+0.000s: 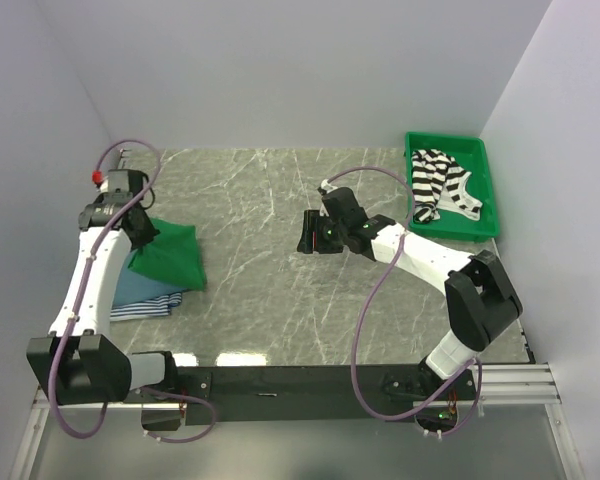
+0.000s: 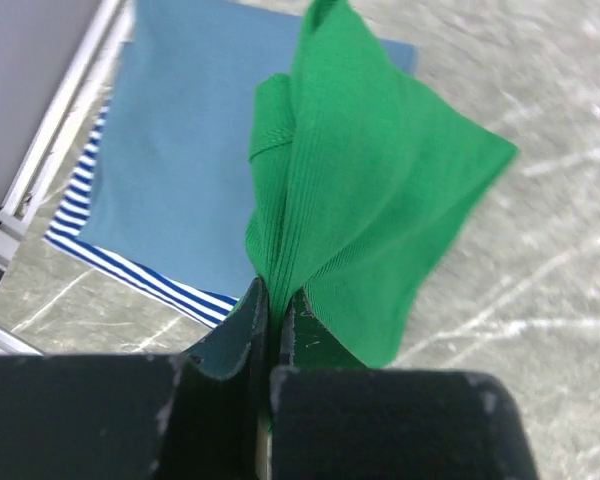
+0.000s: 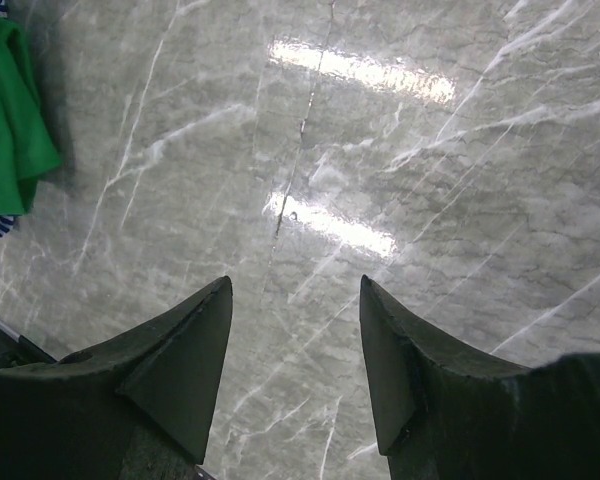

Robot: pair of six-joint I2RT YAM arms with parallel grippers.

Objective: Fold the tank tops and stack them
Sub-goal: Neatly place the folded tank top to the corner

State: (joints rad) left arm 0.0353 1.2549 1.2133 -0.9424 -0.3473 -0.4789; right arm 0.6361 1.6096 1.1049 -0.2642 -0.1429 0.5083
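Pinching the green top (image 2: 380,190) tight in the left gripper (image 2: 275,305) above the folded blue top (image 2: 180,150), with the right gripper (image 3: 295,335) about half open over the marble table (image 3: 440,200).

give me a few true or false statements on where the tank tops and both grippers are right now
1. The left gripper is shut on the green tank top. True.
2. The right gripper holds the black-and-white striped tank top. False: it is open and empty over the table; that top lies in the green bin.
3. The blue tank top lies on the blue-white striped tank top. True.
4. The green bin stands beside the left arm. False: it is at the table's far right corner.
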